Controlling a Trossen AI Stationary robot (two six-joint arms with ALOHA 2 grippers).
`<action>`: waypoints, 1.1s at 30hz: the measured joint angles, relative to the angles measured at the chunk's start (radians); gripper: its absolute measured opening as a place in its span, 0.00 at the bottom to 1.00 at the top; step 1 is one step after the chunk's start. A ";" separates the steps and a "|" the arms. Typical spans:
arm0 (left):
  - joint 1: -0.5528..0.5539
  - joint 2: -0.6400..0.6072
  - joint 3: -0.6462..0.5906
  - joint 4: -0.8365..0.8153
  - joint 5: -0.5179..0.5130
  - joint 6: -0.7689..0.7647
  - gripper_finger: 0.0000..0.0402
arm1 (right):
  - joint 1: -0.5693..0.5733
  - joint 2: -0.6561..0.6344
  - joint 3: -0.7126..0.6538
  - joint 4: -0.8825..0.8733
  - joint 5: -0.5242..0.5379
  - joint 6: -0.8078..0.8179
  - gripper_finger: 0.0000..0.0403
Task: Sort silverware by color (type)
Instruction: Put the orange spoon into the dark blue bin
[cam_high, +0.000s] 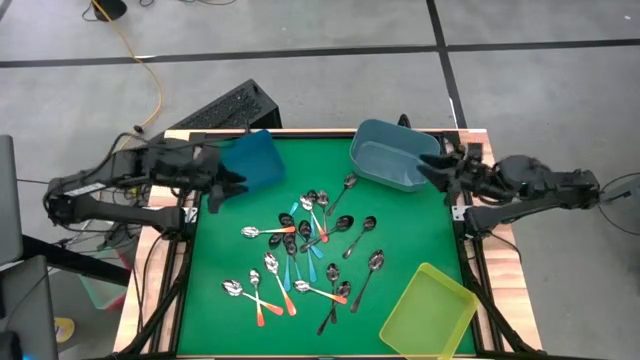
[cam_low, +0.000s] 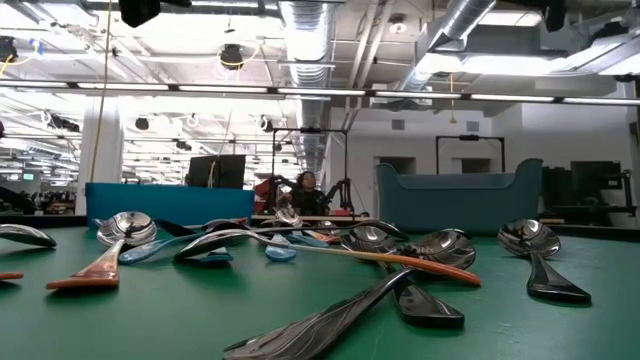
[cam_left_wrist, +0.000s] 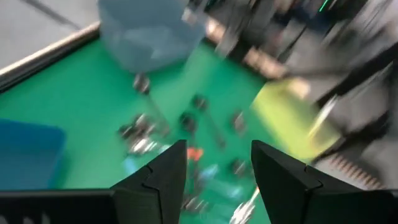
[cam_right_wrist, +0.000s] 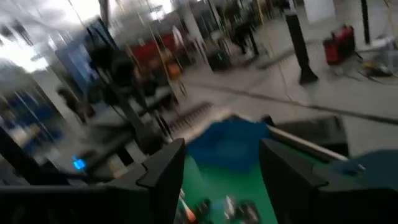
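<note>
Spoons (cam_high: 305, 255) lie in loose pile at middle of green mat (cam_high: 215, 250), some crossing. They look light, stiff, slippery; you take one by coloured handle, not by bowl. Left gripper (cam_left_wrist: 217, 177) and right gripper (cam_right_wrist: 221, 180) both hover empty, jaws wide.

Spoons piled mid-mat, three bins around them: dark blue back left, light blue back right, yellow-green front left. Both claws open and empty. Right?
One slip: the yellow-green bin sits front right, not front left, as the high view shows. The rest holds: spoons piled mid-mat, dark blue bin back left, light blue bin back right, left claw and right claw open and empty.
</note>
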 joint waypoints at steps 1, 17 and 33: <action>0.000 0.017 0.003 -0.007 0.001 0.030 0.41 | 0.000 0.019 0.003 -0.005 0.000 0.000 0.55; -0.123 0.087 -0.344 0.219 -0.120 0.145 0.41 | 0.000 0.171 0.003 -0.050 0.001 0.003 0.55; -0.186 0.112 -0.658 0.505 -0.132 0.117 0.41 | -0.034 0.176 0.003 -0.050 0.003 0.011 0.55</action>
